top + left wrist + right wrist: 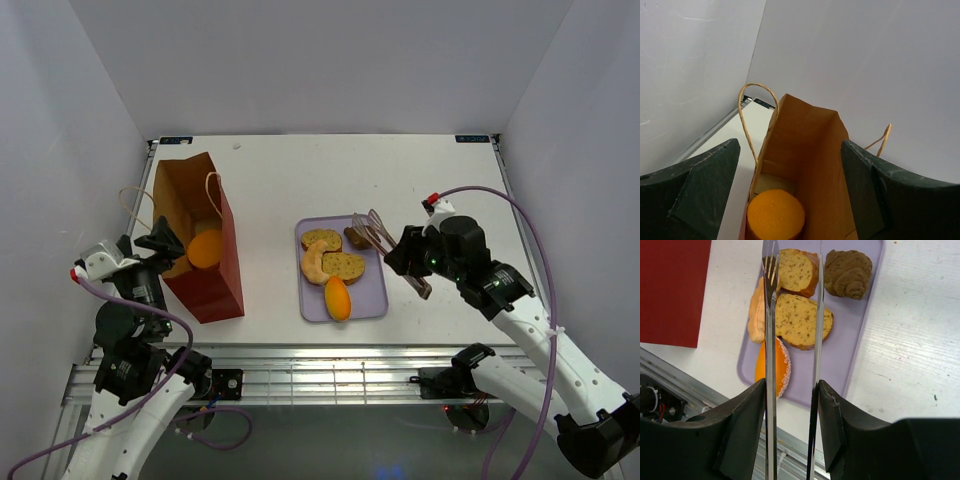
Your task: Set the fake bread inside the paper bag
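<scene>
The paper bag stands open at the left, with one orange bun inside; the left wrist view shows the bun at the bag's bottom. My left gripper is open over the bag's near end, its fingers at the bag's left edge. My right gripper is shut on metal tongs, which hang open and empty above the lavender tray. On the tray lie two brown-crusted slices, a pale crescent roll, an orange bun and a brown croissant.
The bag's cord handles loop up on both sides. The white table ends at a metal rail near the arm bases. White walls close in the left, the back and the right.
</scene>
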Robot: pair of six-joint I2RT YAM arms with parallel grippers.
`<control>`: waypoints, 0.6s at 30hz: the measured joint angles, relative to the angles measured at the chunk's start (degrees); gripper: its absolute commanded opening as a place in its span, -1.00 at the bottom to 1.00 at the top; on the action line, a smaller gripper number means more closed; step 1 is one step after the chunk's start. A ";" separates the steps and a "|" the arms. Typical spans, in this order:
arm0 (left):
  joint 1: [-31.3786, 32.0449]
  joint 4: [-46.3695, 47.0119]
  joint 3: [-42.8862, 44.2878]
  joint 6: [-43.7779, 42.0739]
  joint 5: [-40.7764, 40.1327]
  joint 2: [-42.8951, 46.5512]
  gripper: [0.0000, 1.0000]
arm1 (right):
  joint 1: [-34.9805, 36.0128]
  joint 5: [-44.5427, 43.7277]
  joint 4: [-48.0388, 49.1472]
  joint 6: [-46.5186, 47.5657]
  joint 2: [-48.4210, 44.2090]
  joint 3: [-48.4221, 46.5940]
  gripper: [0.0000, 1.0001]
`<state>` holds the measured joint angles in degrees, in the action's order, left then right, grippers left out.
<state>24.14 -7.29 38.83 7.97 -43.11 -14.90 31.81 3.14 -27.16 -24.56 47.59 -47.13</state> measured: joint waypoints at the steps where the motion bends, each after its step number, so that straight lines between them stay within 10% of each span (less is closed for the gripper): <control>1: 0.00 0.00 0.00 0.02 0.11 -0.07 0.85 | -0.24 -0.48 -0.33 0.09 -0.37 0.35 0.02; 18: 0.00 -0.02 0.00 0.02 0.57 -0.98 0.85 | -5.92 -1.09 -2.19 1.68 -1.68 5.86 0.09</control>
<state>24.14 -7.31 38.83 7.99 -42.54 -15.88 25.89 2.04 -29.34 -22.87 45.91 -41.28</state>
